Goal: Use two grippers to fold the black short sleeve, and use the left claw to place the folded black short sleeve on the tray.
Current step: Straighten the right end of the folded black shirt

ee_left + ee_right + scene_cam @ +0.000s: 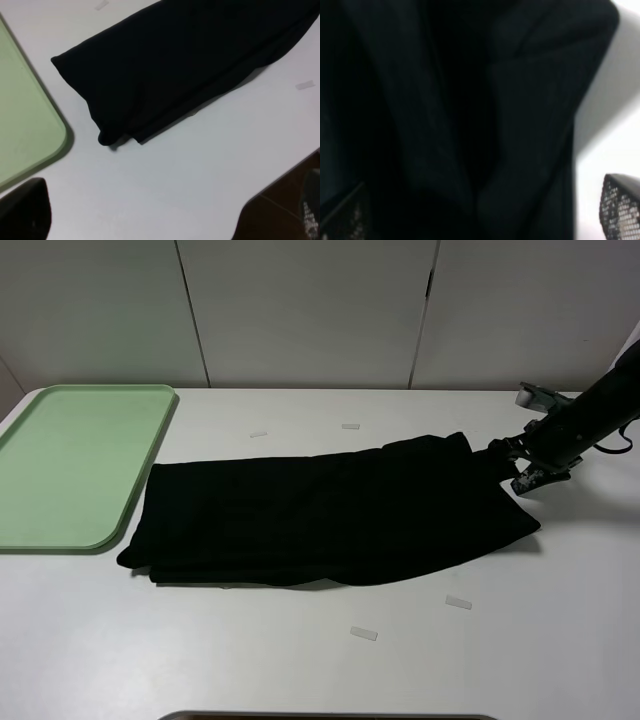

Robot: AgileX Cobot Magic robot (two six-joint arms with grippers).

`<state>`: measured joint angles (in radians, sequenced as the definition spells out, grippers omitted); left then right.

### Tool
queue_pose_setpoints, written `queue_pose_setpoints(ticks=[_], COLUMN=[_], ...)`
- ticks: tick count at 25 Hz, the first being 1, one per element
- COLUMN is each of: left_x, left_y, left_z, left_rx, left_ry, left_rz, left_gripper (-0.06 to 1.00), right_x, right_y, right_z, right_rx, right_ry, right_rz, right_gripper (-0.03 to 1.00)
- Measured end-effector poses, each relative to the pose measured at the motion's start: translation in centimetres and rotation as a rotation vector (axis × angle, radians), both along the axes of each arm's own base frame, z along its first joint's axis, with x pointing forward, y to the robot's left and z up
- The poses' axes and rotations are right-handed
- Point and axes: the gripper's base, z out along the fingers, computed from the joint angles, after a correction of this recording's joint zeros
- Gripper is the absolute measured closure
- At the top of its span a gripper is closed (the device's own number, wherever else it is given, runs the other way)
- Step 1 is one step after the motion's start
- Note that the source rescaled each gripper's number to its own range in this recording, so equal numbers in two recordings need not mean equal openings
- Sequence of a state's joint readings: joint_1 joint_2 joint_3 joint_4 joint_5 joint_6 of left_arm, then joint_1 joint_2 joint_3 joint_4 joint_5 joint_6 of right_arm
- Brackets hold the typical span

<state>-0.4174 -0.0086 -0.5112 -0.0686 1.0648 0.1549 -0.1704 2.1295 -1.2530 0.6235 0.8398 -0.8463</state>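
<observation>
White table [300, 670] holds one black shirt [330, 515], one tray [70, 465], four strips [458, 602]; left tool [167, 212] and right tool [515, 465] open.

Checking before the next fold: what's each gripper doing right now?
Left gripper: open, empty.
Right gripper: open over the black T-shirt, not gripping it.

Matt black cloth shirt [330, 510], smooth plastic tray [70, 465], smooth white tabletop [300, 660] w/ slight sheen.
</observation>
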Motion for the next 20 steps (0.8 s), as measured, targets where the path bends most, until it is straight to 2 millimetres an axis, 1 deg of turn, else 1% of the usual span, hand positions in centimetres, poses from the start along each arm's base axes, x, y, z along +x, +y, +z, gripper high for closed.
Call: queue_pose_setpoints(ticks=[10,11,12,14,15,16,18,19,20], left_x=[0.0,0.0,0.0,0.0,0.0,0.0,0.0,0.0,0.0], left_y=[0.0,0.0,0.0,0.0,0.0,0.0,0.0,0.0,0.0], left_z=[0.0,0.0,0.0,0.0,0.0,0.0,0.0,0.0,0.0], left_rx=[0.000,0.000,0.000,0.000,0.000,0.000,0.000,0.000,0.000], left_ry=[0.000,0.000,0.000,0.000,0.000,0.000,0.000,0.000,0.000], left_rz=[0.000,0.000,0.000,0.000,0.000,0.000,0.000,0.000,0.000], left_gripper=[-0.05,-0.05,-0.05,-0.05,-0.05,-0.05,-0.05,-0.05,-0.05], right_x=[0.4,0.4,0.4,0.3,0.3,0.4,0.5,0.5,0.5], right_y=[4.9,5.2,5.5,5.8,5.8,5.8,5.7,5.6,5.6], right_z=[-0.1,-0.1,-0.2,-0.4,-0.7,-0.8,-1.0,-1.1,-1.1], right_rx=[0.067,0.067,0.068,0.065,0.058,0.049,0.033,0.029,0.022], right_ry=[-0.024,-0.024,-0.023,-0.020,-0.019,-0.024,-0.030,-0.032,-0.034], right_rz=[0.082,0.091,0.099,0.106,0.109,0.108,0.110,0.112,0.116], right_gripper=[-0.03,-0.02,0.03,0.19,0.30,0.43,0.77,0.90,0.95])
